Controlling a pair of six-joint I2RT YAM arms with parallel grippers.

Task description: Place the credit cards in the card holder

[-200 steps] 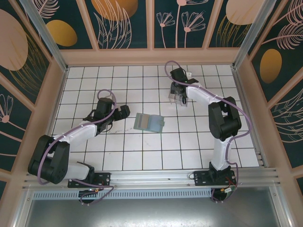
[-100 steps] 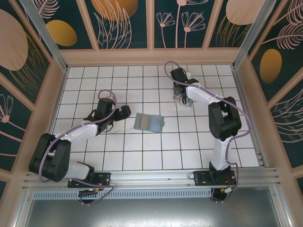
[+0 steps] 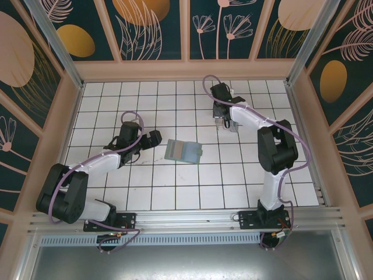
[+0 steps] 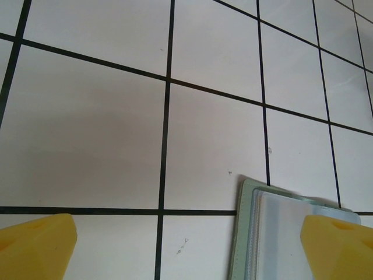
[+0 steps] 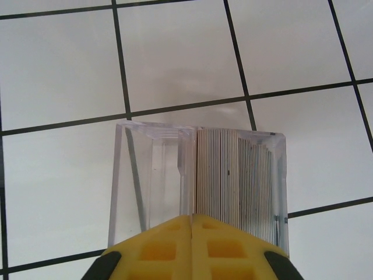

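Left end effector (image 4: 189, 248): wide open above bench (image 4: 87, 134), card holder (image 4: 243, 233) edge below. Right end effector (image 5: 192, 224): closed over clear box (image 5: 151, 175) holding credit cards (image 5: 239, 181).

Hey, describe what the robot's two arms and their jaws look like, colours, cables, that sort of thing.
Both the left arm and right arm have white link shells, chunky black joint housings and a purple cable looping alongside. The left gripper has yellow wedge-shaped jaws; the right gripper has yellow jaws with square recesses and black shoulders.
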